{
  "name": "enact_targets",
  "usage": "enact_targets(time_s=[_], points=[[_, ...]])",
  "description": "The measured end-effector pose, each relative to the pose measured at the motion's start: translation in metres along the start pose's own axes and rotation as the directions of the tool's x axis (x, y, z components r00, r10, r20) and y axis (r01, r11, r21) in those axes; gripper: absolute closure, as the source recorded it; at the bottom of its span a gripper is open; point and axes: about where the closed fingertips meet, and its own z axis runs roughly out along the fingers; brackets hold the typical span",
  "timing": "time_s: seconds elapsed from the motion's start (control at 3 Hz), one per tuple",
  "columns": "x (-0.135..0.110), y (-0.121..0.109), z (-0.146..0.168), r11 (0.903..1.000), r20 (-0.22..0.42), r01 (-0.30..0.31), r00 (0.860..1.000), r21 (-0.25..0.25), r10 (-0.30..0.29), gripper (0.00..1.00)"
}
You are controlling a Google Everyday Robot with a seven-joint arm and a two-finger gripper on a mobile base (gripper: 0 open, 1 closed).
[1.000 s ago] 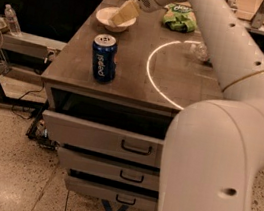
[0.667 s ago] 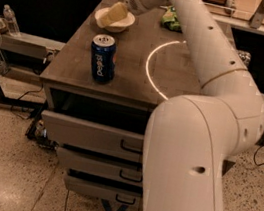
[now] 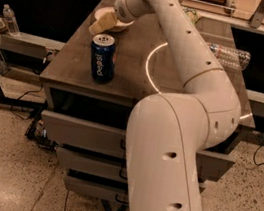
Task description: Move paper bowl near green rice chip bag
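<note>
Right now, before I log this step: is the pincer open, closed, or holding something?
Pincer: at the near-left rim of the paper bowl; open, closed or holding cannot be told.

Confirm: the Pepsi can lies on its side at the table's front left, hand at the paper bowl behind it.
Wrong: the camera view shows the Pepsi can standing upright at the table's front left, hand at the paper bowl behind it.
</note>
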Motion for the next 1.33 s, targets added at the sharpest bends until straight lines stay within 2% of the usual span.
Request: enact_targets(time_s=[0.33, 0.67, 1.0, 1.33], points=[[0.008, -0.006, 0.012, 0.9996, -0.027, -0.023, 0.999, 0.013, 0.024, 0.13], [0.011, -0.013, 0.015, 0.9989, -0.036, -0.036, 0.999, 0.031, 0.038, 0.36], [0.008, -0.019, 0.012, 0.9981, -0.043, -0.019, 0.999, 0.058, 0.022, 0.59], [0.001, -0.026, 0.001, 0.9925, -0.083, 0.06, 0.995, 0.107, -0.051, 0.91]])
